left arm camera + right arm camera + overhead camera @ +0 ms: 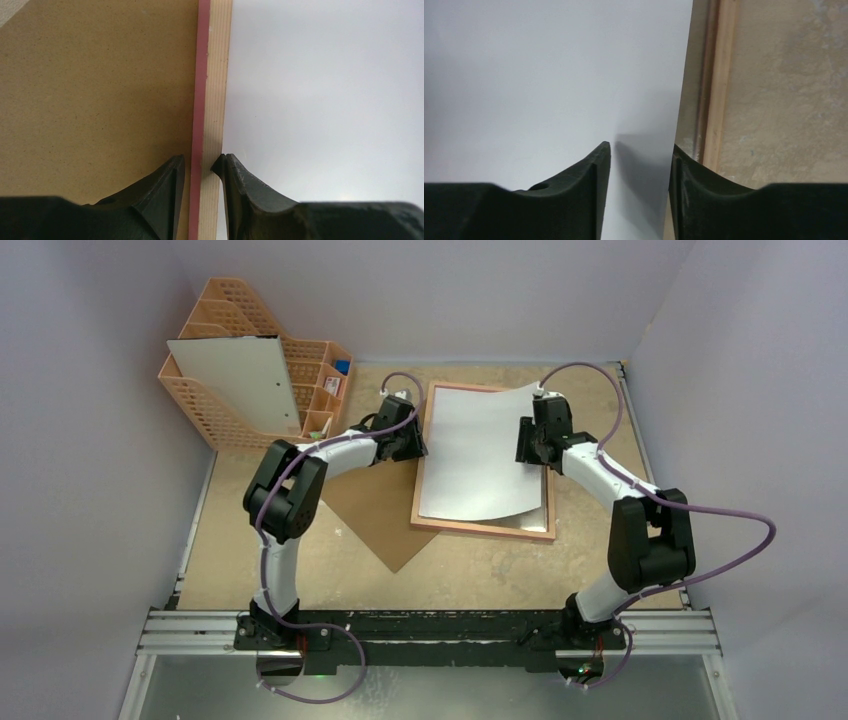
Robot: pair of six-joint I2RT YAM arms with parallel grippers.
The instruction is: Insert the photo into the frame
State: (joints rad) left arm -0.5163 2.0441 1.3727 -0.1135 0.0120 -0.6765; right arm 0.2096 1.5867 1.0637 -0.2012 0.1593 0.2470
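Two grippers: left gripper (202, 162) clamped on one rail of the frame (212, 75), right gripper (640, 150) open over the photo (549, 75), which we reckon is floppy, so pinch its right edge

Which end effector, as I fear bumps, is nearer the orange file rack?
Left. The left end effector is at the frame's left rail, near the rack; the right end effector is at the photo's right edge, farther off.

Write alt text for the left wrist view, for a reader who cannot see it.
Two dark left fingers straddle the pink-edged rail of the frame. A brown board fills the picture's left, the white back of the photo its right.
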